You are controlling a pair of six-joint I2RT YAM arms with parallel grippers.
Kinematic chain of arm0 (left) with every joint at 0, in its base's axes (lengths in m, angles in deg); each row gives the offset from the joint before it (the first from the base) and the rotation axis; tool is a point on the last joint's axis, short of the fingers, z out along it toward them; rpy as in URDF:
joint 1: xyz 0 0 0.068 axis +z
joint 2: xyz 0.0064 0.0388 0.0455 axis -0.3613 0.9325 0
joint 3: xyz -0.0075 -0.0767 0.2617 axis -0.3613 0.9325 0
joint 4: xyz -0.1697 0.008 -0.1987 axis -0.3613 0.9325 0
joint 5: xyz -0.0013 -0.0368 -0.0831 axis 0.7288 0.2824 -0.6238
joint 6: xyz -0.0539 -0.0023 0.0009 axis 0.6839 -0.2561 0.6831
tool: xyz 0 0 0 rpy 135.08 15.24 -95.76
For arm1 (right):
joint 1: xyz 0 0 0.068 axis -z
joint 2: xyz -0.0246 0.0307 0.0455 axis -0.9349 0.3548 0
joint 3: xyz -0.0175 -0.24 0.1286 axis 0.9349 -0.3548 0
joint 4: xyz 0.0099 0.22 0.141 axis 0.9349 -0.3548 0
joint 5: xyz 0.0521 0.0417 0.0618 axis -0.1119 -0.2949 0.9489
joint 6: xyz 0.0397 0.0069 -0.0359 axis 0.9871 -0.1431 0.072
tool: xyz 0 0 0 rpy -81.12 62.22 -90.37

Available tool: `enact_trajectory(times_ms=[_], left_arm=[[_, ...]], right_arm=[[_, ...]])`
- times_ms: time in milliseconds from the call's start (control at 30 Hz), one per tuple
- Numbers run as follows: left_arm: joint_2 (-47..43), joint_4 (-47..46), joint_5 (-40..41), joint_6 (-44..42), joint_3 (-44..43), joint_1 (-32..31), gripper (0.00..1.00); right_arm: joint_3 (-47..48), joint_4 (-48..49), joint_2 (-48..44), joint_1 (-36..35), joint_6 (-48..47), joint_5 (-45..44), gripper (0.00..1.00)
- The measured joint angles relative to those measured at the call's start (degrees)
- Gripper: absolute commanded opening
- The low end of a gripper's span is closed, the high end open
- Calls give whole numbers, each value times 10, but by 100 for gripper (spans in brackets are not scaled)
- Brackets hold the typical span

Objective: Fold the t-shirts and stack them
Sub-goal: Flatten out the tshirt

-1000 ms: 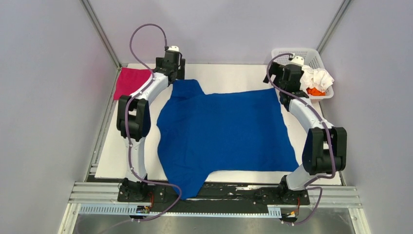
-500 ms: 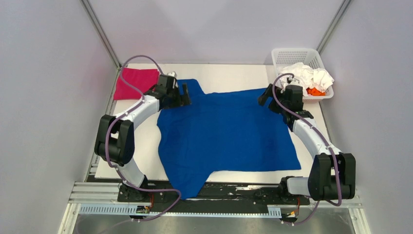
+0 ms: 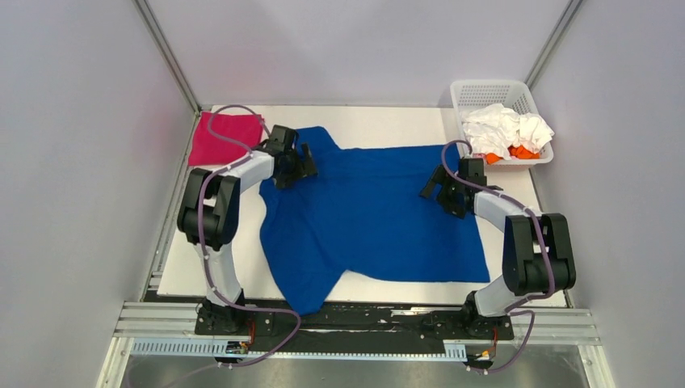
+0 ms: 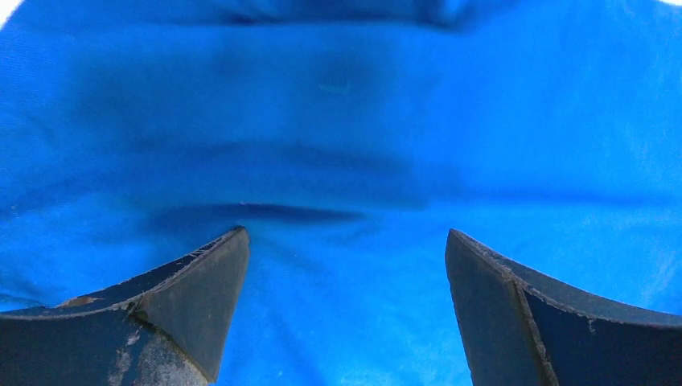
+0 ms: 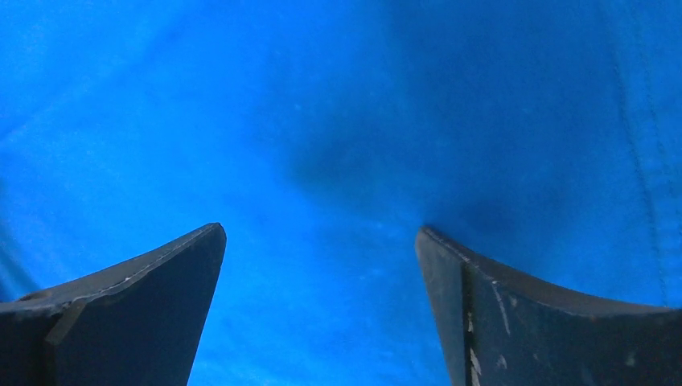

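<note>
T-shirts are at different stages: one looks done, one is in work and the rest wait. The pink shirt (image 3: 224,137) lies folded as a small rectangle at the far left corner of the worktop (image 3: 388,121), so I judge it to be the start of the stack. The blue shirt (image 3: 371,214) is spread flat across the middle, not yet folded. One sleeve reaches over the near edge, and no print shows on its upper side.

Your left hand (image 3: 303,162) is low over the far sleeve, and your right hand (image 3: 432,184) is low over the far right part near the hem. Both are wide open with nothing between the fingers. The wrist views show only blue cloth under them, and I cannot tell if they touch it.

The white shirts (image 3: 505,128) and an orange one (image 3: 525,151) lie crumpled in the basket (image 3: 485,87) at the far right corner. So what remains is folding the blue shirt, stacking it on the pink one, and all the basket shirts.
</note>
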Motion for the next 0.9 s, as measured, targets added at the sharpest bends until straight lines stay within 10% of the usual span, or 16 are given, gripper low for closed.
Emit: enact_trajectory(times_ms=[600,900], left_arm=[[258,131,86,-41,-406,44,100],[211,145,75,-83,-354,42,100]], right_arm=[[214,38,208,-7,31,-83,100],[207,-15,163,-14,14,-87,100]])
